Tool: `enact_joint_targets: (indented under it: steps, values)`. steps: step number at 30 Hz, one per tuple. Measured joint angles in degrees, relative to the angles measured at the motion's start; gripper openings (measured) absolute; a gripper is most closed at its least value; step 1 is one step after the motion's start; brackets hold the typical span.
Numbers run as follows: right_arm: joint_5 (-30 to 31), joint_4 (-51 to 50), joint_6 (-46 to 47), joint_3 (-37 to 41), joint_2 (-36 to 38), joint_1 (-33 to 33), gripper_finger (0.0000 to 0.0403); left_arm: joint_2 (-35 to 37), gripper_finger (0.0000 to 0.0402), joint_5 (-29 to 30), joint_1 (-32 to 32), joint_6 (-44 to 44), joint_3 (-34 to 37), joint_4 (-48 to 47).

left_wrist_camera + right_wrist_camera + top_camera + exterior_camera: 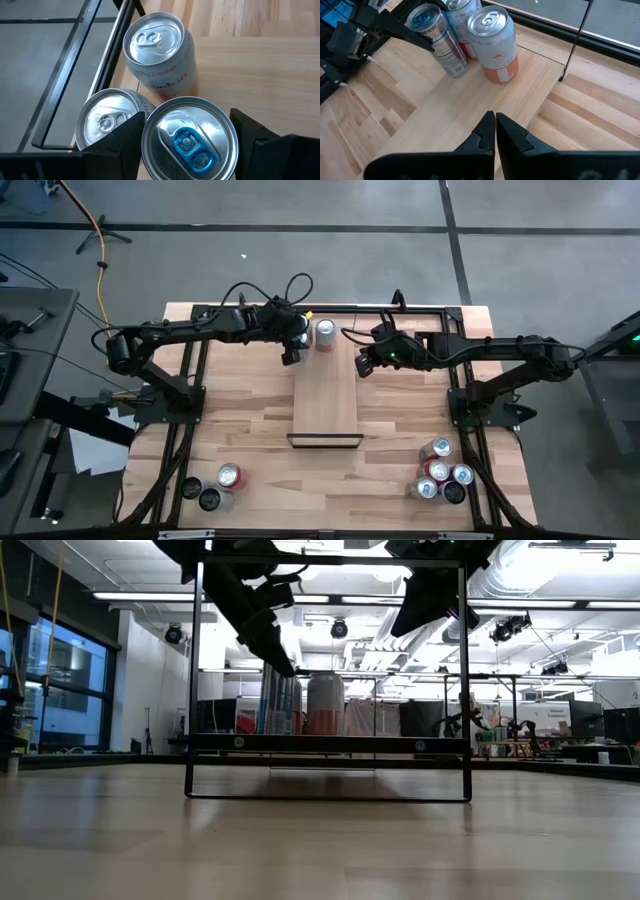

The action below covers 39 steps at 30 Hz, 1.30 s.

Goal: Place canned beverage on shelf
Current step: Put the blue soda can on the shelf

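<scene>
At the left of the counter [250, 440], a small cluster of spare cans [215, 485] stands near the front corner, well apart from the work. Further in, the left gripper [293, 346] hangs over the far end of the shelf [327, 395], its fingers [122, 137] set on either side of a blue-tabbed can [187, 137]. They stand part-way open, about the can's width; I judge that it holds the can, though whether the pads press the wall or have just let go cannot be told. That can stands on the shelf, close against two others: a silver-topped can [107, 122] just beside it and a pink lemonade can [157, 50] a little beyond. The crowding is the risk. If the gripper opens wider or lifts away at a slant, a finger could catch the neighbouring can and tip it, or drag the blue-tabbed one off the shelf's edge, which lies near. A straight, clean withdrawal looks safest. To the right, the right gripper [495, 131] waits over the shelf with its fingers pressed together and nothing between them, pointed at the same group of cans. Far right, another cluster of cans [440, 472] sits near the counter's front corner.
</scene>
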State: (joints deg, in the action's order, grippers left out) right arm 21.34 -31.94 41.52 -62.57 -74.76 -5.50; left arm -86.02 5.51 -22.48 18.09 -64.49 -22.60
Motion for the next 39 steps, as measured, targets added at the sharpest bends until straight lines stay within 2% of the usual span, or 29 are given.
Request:
enact_joint_targets:
  steps: [9,21,31,39]
  values:
    - [0.1,0.0,0.0,0.0,0.0,0.0,0.0,-0.1,0.0185,-0.3,0.8,0.0,0.0,0.1]
    - [0.0,0.0,0.0,0.0,0.0,0.0,0.0,-0.1,0.0234,-0.3,0.8,0.0,0.0,0.2]
    - [0.0,0.0,0.0,0.0,0.0,0.0,0.0,-0.1,0.0239,-2.3,0.8,-0.5,0.0,0.4]
    - [0.0,0.0,0.0,0.0,0.0,0.0,0.0,3.2,0.0239,-2.9,0.8,-0.3,-5.0,-0.2]
